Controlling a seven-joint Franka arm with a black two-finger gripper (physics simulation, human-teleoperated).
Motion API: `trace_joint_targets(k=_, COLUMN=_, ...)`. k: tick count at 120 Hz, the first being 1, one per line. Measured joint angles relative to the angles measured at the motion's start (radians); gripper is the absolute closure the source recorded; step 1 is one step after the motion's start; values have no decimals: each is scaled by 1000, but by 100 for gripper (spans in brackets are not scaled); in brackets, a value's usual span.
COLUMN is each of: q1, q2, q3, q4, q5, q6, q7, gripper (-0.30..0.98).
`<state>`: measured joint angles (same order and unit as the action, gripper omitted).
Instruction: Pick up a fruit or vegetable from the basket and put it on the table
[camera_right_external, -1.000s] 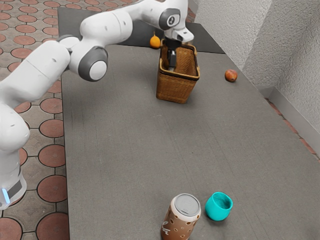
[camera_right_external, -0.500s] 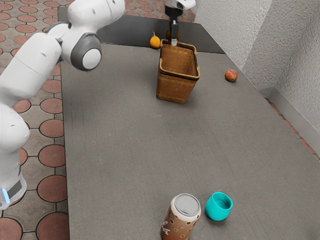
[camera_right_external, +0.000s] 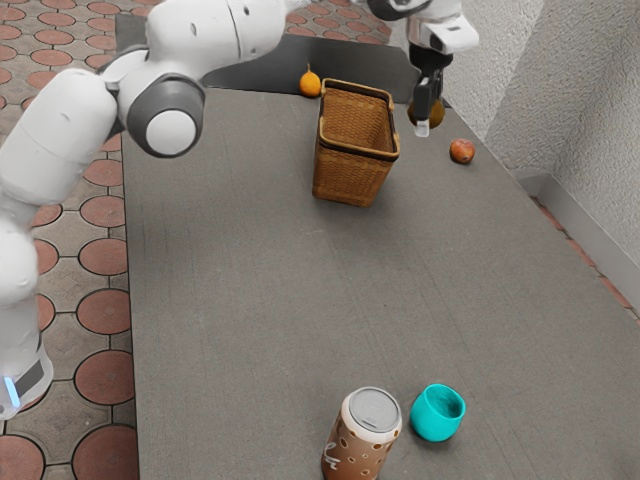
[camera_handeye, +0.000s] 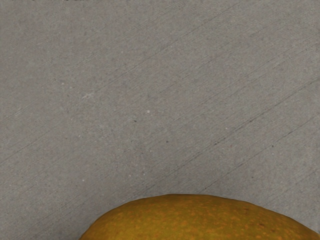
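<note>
Grey table (camera_right_external: 250, 260) beneath the gripped yellow-brown fruit (camera_right_external: 434, 113)

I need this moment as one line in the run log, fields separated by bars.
claw: shut on yellow-brown fruit | place: above table, outside basket | next: probably lower, then release

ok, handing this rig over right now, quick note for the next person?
Gripper: shut on a yellow-brown fruit, gripper between the basket and the reddish fruit in the exterior view.
Done: fruit picked up, outside the basket.
Left: set it on the table, release, back off. Height above the table is hard to judge, so I'd lower gently.
</note>
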<state>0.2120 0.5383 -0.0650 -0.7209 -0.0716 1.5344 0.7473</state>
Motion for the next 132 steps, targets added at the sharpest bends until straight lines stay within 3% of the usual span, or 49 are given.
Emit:
trace_joint_targets(k=39, q1=-78, q2=-157, q3=2, q4=-303, q5=44, q6=55, q7=-102, gripper=62)
trace_joint_targets(k=56, q1=-81, q2=-167, q3=5, q4=-334, q5=42, q6=49, q7=-151, gripper=29)
trace_joint_targets(k=68, q1=-81, q2=-168, q3=6, q4=-337, q5=33, q6=41, q7=-182, gripper=18)
trace_joint_targets(k=132, q1=-92, q2=-158, q3=5, q4=-361, q5=23, q6=29, q7=-313, gripper=3)
